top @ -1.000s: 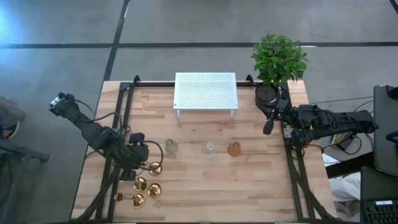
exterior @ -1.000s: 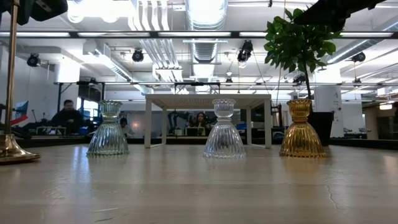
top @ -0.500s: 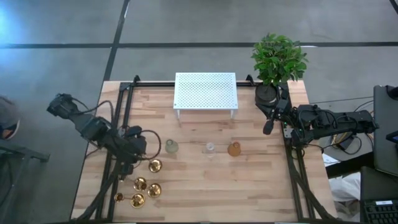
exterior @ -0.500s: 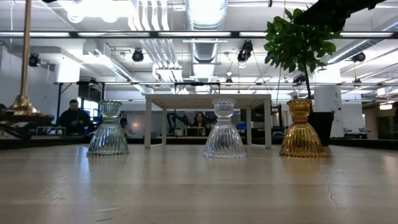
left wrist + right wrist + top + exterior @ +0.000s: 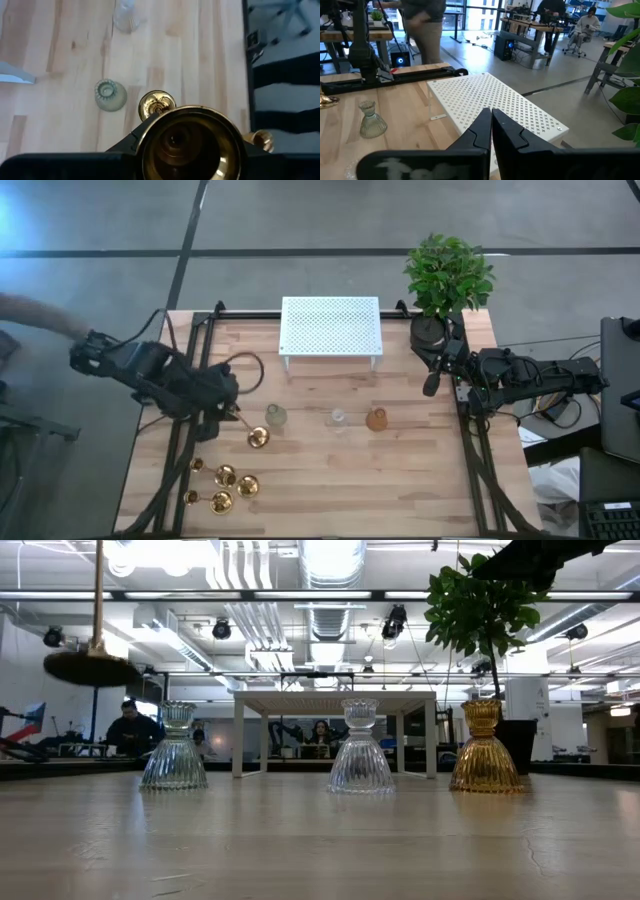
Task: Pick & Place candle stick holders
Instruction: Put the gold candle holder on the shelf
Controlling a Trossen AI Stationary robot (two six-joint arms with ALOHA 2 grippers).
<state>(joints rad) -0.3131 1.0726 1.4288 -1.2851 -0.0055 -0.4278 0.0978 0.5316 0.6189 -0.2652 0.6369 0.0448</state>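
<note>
My left gripper (image 5: 228, 408) is at the table's left and is shut on a gold candle stick holder (image 5: 250, 430). The holder's round base (image 5: 92, 668) hangs above the table. Its top cup (image 5: 187, 146) fills the left wrist view, with the base (image 5: 156, 104) beyond it. Three more gold holders (image 5: 234, 486) stand on their bases near the front left corner. My right gripper (image 5: 491, 120) is shut and empty at the table's right (image 5: 430, 385). My left gripper holds the candle stick holder at its upper end, near the top cup (image 5: 187, 146). The cup and the gripper body hide the place of contact. The fingers come from above. The holder hangs upright below them, its stem (image 5: 98, 590) vertical and its base clear of the table.
Three ribbed glass holders stand in a row mid-table: greenish (image 5: 275, 416), clear (image 5: 338, 418) and amber (image 5: 376, 419). A white perforated shelf (image 5: 330, 325) stands at the far edge, and a potted plant (image 5: 447, 275) at the far right. People show in the room behind.
My left gripper has risen and gone toward the table's far edge, still shut on the candle stick holder. The holder's base stood on the table a second ago. It now hangs lifted clear, still upright.
</note>
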